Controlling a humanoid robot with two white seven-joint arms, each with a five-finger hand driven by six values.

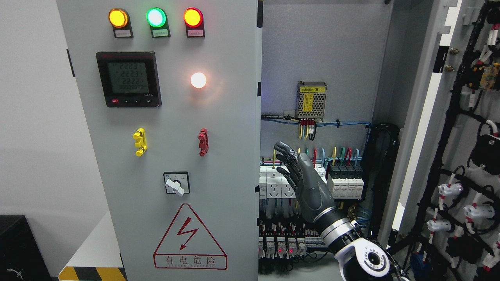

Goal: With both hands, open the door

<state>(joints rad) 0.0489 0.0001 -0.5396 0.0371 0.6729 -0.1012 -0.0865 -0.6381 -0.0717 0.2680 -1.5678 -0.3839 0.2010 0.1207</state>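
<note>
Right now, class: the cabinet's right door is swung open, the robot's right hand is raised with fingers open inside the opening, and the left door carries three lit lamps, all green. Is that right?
Not quite. In the head view only the middle lamp is green; the left lamp is amber and the right lamp orange-red. The right door is open and the right hand is raised, fingers open, holding nothing.

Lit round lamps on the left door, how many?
4: amber lamp, green lamp, red lamp along the top; white lamp beside the meter.

bright, even light; sharp; lamps [198,80] glare.
</note>
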